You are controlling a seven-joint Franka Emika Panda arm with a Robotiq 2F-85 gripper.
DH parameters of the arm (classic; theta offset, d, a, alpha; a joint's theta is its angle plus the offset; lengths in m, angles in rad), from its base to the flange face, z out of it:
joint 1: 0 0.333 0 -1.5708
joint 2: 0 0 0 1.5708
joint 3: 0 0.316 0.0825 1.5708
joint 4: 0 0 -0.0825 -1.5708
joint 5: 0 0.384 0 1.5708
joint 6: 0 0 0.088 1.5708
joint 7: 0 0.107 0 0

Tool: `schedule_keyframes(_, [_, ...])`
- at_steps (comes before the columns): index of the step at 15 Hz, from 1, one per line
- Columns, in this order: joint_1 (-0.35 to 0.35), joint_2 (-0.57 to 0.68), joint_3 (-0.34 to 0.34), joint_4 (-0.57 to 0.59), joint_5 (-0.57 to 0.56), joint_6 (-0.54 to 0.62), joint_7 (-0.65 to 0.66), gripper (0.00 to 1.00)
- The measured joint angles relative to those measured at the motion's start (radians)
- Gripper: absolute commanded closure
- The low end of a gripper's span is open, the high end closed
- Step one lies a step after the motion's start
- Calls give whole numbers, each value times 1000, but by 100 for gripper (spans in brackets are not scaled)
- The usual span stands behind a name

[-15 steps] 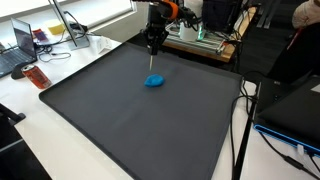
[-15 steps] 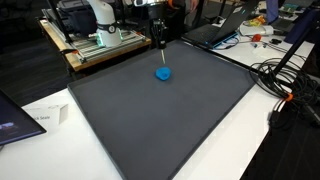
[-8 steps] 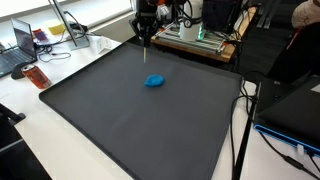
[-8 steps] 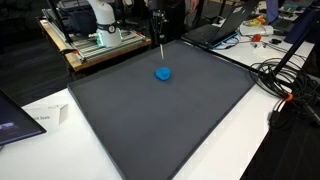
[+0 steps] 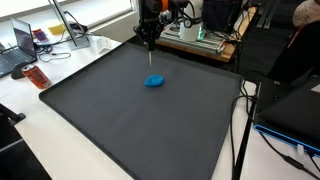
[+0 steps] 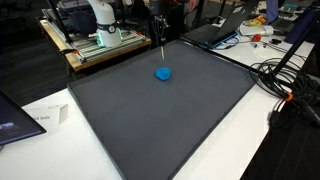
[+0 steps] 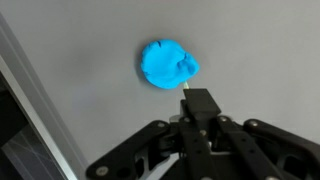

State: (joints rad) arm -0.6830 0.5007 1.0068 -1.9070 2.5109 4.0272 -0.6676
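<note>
A blue crumpled lump (image 5: pixel 155 81) lies on the dark grey mat (image 5: pixel 130 125) towards its far side; it shows in both exterior views (image 6: pixel 162 73) and in the wrist view (image 7: pixel 167 64). My gripper (image 7: pixel 197 105) is shut on a thin rod (image 5: pixel 150 58) that hangs straight down from the jaws. The gripper (image 5: pixel 148 36) hovers above the mat, just behind the lump, also seen in an exterior view (image 6: pixel 158 25). The rod's tip (image 7: pixel 185 88) ends a little above and beside the lump, apart from it.
The mat (image 6: pixel 160 120) covers most of a white table. A laptop (image 5: pixel 18 45) and an orange item (image 5: pixel 37 76) lie beside it. Equipment racks (image 6: pixel 95 35) stand behind. Cables (image 6: pixel 285 85) and another laptop (image 6: pixel 215 30) sit at one side.
The gripper with the rod has barely moved. The lump has not moved.
</note>
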Motion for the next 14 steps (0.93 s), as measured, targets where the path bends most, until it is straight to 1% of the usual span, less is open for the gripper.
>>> schedule_keyframes(1, [0,0,0,0,0,0,0,88])
schedule_keyframes(2, [0,0,0,0,0,0,0,97])
schedule_keyframes(5, [0,9,0,0,0,0,5,97])
schedule_keyframes(8, [5,49,-7,5,0,0,17,97])
schedule_keyframes(14, [57,128,-58,37,0,-11,51,97])
